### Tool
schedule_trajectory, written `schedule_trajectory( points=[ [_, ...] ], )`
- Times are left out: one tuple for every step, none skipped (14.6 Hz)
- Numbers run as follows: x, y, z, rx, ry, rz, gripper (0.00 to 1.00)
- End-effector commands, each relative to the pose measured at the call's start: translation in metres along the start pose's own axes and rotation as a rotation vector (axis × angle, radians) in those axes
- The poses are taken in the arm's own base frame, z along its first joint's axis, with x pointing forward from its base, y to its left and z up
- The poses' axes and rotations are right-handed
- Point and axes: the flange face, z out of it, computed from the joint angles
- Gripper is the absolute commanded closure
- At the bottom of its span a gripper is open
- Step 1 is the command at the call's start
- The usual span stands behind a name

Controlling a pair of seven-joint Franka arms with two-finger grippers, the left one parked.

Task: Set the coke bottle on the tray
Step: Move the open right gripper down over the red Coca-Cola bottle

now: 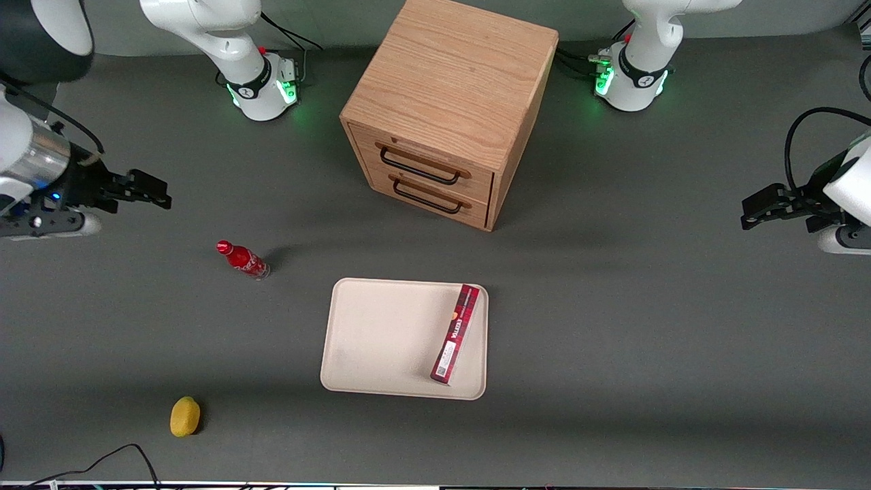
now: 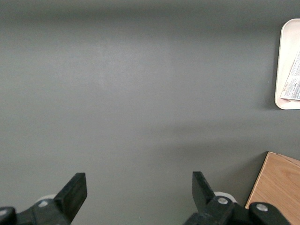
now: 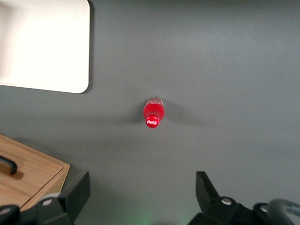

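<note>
The coke bottle (image 1: 243,259), small and red with a red cap, stands upright on the grey table. It is a little farther from the front camera than the tray (image 1: 367,340) and toward the working arm's end. The right wrist view looks down on the bottle's cap (image 3: 153,114) and a corner of the tray (image 3: 42,47). My right gripper (image 1: 163,194) hangs above the table, apart from the bottle and farther toward the working arm's end. Its jaws stand wide open and empty (image 3: 142,185). The tray is cream-beige with a low rim.
A long flat red box (image 1: 456,333) lies on the tray along the edge toward the parked arm. A wooden drawer cabinet (image 1: 449,102) stands farther from the front camera than the tray. A yellow lemon (image 1: 184,416) lies near the table's front edge.
</note>
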Motion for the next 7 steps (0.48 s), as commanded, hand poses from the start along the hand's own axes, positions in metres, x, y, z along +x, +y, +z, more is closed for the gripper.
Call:
schedule_trajectory(
  points=[
    [-0.025, -0.006, 0.035, -0.007, 0.036, 0.008, 0.0],
    [-0.034, -0.009, 0.05, -0.012, 0.047, 0.003, 0.0],
    [-0.04, -0.01, 0.066, -0.014, 0.056, 0.001, 0.0],
    [-0.045, -0.008, 0.081, -0.018, 0.076, -0.005, 0.0],
    [-0.051, -0.005, 0.096, -0.02, 0.101, -0.012, 0.0],
    [-0.056, -0.004, 0.11, -0.021, 0.124, -0.018, 0.0],
    [-0.057, 0.0, 0.121, -0.024, 0.128, -0.038, 0.0]
  ],
)
